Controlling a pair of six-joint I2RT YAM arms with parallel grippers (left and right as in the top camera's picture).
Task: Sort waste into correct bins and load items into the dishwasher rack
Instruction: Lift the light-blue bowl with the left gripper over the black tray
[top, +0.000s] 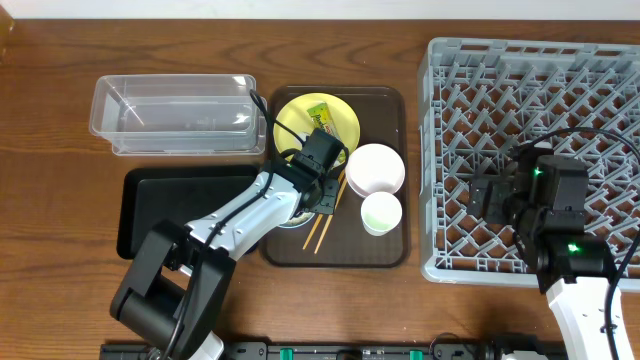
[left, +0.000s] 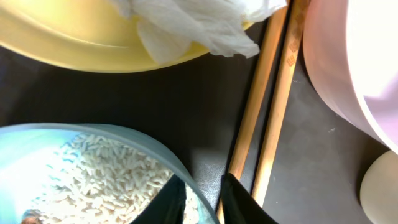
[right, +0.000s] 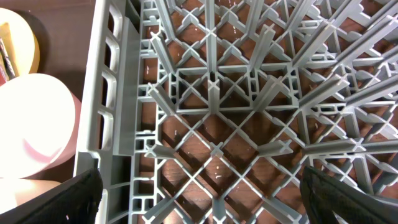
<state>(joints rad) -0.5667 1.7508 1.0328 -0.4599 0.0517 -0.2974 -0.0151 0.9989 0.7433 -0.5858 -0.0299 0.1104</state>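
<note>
The light blue bowl (left: 37, 155) holds a heap of white rice scraps (left: 106, 174). My left gripper (left: 202, 199) is closing on its rim, one finger inside and one outside. From overhead my left arm hides most of the bowl (top: 293, 220), and the gripper (top: 320, 195) is over the brown tray. The wooden chopsticks (left: 267, 112) lie just right of the bowl. The yellow plate (top: 300, 115) carries the green-and-orange wrapper (top: 318, 114) and crumpled white paper (left: 193, 25). The white bowl (top: 375, 168) and white cup (top: 381, 213) stand beside it. My right gripper (right: 205, 199) is open and empty above the grey rack (top: 530, 90).
The dishes sit on a brown serving tray (top: 385, 250). The clear tub (top: 170, 115) is at the back left, and the black tray (top: 160, 205) is in front of it, just left of the serving tray. The rack (right: 211, 93) holds no dishes in view.
</note>
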